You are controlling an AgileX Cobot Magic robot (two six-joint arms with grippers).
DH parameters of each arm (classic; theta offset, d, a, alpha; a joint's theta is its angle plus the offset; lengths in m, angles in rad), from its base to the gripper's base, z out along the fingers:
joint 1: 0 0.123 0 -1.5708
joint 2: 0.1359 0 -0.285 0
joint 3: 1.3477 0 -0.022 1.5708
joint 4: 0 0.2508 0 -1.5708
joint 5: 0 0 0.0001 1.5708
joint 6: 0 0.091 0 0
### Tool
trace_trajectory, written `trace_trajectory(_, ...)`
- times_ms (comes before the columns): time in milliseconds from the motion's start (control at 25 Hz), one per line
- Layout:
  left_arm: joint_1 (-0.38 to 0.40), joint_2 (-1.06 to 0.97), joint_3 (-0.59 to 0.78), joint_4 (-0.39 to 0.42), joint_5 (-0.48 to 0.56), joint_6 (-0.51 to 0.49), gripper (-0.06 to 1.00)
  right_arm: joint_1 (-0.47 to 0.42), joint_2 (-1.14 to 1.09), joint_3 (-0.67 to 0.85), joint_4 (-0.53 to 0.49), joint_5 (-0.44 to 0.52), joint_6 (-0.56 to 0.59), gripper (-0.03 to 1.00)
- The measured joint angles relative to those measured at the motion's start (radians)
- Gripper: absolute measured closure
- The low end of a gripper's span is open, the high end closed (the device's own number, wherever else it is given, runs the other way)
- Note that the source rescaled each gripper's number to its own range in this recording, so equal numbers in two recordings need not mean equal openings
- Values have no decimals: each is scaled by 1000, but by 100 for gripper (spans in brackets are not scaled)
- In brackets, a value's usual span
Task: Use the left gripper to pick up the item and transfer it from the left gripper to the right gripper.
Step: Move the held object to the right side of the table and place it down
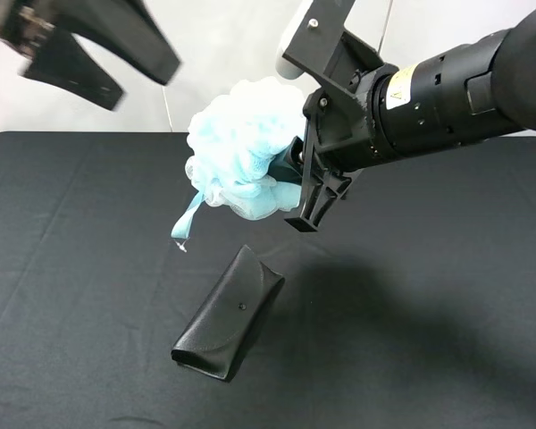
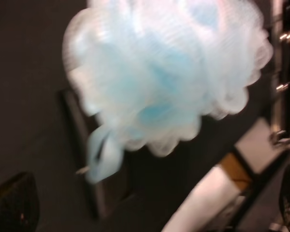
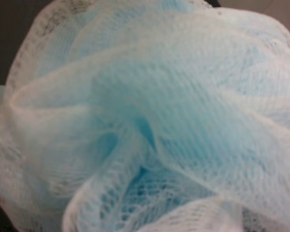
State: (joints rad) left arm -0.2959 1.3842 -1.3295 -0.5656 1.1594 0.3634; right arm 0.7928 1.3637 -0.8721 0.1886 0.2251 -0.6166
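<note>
Nearest, toward near edge of worktop (image 1: pixel 62 295) (black cloth), slightly left of ctr: flat black glasses case (image 1: pixel 228 326), lying diag., touching nothing else.

Above and beyond it, over mid-worktop toward far edge: item (image 1: pixel 241 147), fluffy light-blue/white mesh ball, held aloft, clear of cloth and well apart from case. Pale blue ribbon loop (image 1: pixel 186 219) hanging free from underside of ball, on side facing left edge.

Right end effector (image 1: pixel 295 165) clamped narrow on item, biting into side of ball facing right edge. One short ribbed finger visible below mesh, grey-white plate above. Thick black arm (image 1: pixel 464 85) w/ yellow label band (image 1: pixel 400 88) entering from far-right corner.

Right wrist view: item (image 3: pixel 145 121) filling whole frame, fingers hidden. Left wrist view (blurred): item (image 2: pixel 169 72) w/ ribbon loop (image 2: pixel 104 154) dangling, not touched by that arm.

Farthest, above far-left corner: left end effector (image 1: pixel 141 87), blurred, long fingers spread wide, holding nothing, well apart from item. White wall (image 1: pixel 232 45) as bkgd.
</note>
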Motion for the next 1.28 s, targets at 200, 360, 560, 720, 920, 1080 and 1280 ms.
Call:
trace_trajectory(200, 0, -123, 0, 156, 2, -103, -5, 0, 0, 0, 2, 0, 0, 90)
trace_trajectory(360, 0, -228, 0, 246, 3, -173, -5, 0, 0, 0, 5, 0, 0, 91)
trace_trajectory(560, 0, -357, 0, 360, 6, -219, -5, 0, 0, 0, 5, 0, 0, 91)
trace_trajectory(720, 0, -442, 5, 449, 7, -255, -5, 0, 0, 0, 5, 0, 0, 92)
trace_trajectory(920, 0, -573, 70, 522, 7, -288, -5, 0, 0, 0, 5, 0, 0, 92)
trace_trajectory(1080, 0, -695, 181, 560, 7, -302, -5, 0, 0, 0, 5, 0, 0, 92)
trace_trajectory(1280, 0, -868, 342, 566, 7, -300, -5, 0, 0, 0, 9, 0, 0, 92)
